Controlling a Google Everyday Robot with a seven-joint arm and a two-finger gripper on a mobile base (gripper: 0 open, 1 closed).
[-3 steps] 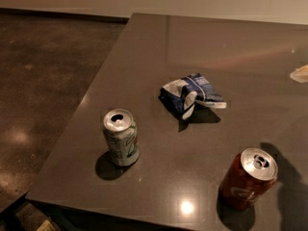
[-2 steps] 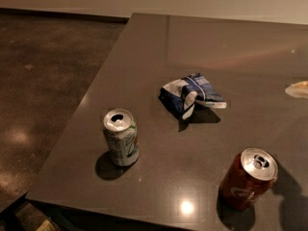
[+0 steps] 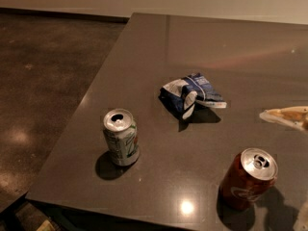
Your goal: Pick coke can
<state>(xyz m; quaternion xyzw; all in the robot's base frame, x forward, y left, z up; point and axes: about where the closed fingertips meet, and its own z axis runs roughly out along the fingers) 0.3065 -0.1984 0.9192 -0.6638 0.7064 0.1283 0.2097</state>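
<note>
The coke can (image 3: 248, 179), red with a silver top and pull tab, stands upright on the dark table (image 3: 226, 47) near the front right. Only a pale, yellowish part of my gripper (image 3: 285, 116) shows, reaching in from the right edge. It is above and behind the coke can, apart from it and holding nothing that I can see. The rest of the arm is out of view.
A green-and-white can (image 3: 121, 136) stands upright at the front left of the table. A crumpled blue and white chip bag (image 3: 191, 95) lies in the middle. The table's left edge and front edge drop to a dark polished floor (image 3: 43, 81).
The pale gripper part has moved in from the right edge, down and to the left, nearer the coke can. The cans and the bag have not moved.
</note>
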